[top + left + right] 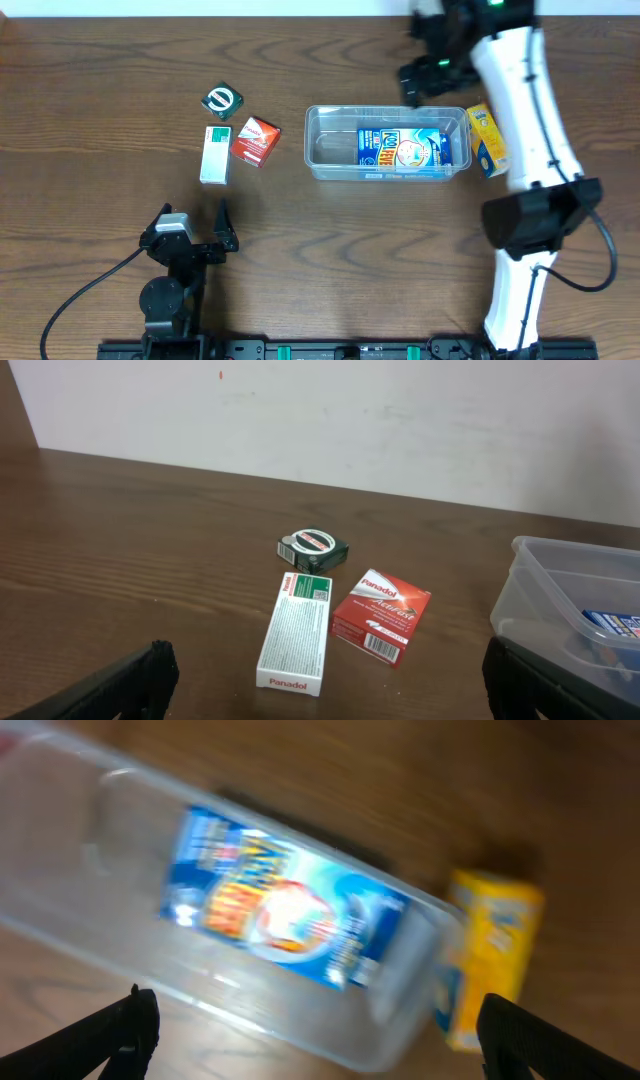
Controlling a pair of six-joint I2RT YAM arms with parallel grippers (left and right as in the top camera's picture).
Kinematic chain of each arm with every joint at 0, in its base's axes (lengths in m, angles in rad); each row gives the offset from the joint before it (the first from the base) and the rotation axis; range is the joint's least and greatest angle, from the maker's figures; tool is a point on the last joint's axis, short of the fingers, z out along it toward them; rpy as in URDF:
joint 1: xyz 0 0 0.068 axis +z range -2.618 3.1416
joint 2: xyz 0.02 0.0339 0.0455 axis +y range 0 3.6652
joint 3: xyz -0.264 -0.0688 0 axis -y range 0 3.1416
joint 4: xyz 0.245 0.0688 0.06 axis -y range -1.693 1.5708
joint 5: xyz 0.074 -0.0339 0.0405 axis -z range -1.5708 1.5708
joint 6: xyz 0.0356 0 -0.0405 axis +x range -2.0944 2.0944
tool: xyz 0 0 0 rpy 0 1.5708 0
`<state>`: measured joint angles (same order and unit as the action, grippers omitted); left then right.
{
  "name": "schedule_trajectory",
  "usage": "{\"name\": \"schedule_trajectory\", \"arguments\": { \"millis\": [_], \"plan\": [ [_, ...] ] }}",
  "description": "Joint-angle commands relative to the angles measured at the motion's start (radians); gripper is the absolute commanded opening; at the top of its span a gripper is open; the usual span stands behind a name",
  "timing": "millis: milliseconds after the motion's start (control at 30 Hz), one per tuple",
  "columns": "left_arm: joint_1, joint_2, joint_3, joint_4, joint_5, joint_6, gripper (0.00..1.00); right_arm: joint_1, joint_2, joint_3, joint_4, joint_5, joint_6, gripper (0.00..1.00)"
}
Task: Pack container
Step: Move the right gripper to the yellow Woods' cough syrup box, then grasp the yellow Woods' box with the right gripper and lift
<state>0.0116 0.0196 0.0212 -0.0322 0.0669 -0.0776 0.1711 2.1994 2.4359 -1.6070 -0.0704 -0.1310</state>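
The right gripper (315,1020) is hanging above the container (322,150), and its two fingers are standing wide apart with nothing between them. Its wrist picture is blurred, but it is showing the clear tub from above. In the overhead view this gripper is sitting over the far right corner of the tub. The container is lying near the middle of the table (100,80), a little to the right, with its long side running left to right. A blue box (405,150) is lying flat inside it, in the right half. A yellow box (487,140) is lying on the table just beside the right end of the tub, outside it; I cannot tell if it is touching the wall.

The left gripper (195,215) is raised near the front edge of the table, well apart from the container, and its fingers are also spread wide, gripping nothing. Beyond it three small boxes are lying close together on the wood: a white and green Panadol box (297,632), a red box (382,616) just beside it on the right, and a dark green box (314,546) behind both.
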Motion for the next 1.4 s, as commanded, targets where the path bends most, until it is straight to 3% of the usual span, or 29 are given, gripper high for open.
{"name": "schedule_trajectory", "arguments": {
  "millis": [0,267,467,733,1133,1367],
  "plan": [
    [0.005,-0.002,-0.017,-0.033,0.0,0.006,0.98,-0.112,-0.002,0.017,-0.006,0.021,0.065,0.99],
    [0.005,-0.002,-0.017,-0.033,0.0,0.006,0.98,-0.305,-0.002,-0.002,-0.06,0.014,0.062,0.99],
    [0.005,-0.002,-0.017,-0.033,0.0,0.006,0.98,-0.336,-0.002,-0.108,-0.03,0.014,-0.013,0.99],
    [0.005,-0.002,-0.017,-0.033,0.0,0.006,0.98,-0.336,-0.002,-0.383,0.155,-0.003,-0.145,0.99],
    [0.005,-0.002,-0.017,-0.033,0.0,0.006,0.98,-0.333,-0.002,-0.619,0.4,-0.05,-0.267,0.99],
    [0.005,-0.002,-0.017,-0.033,0.0,0.006,0.98,-0.333,-0.002,-0.68,0.486,-0.05,-0.27,0.86]
  ]
}}
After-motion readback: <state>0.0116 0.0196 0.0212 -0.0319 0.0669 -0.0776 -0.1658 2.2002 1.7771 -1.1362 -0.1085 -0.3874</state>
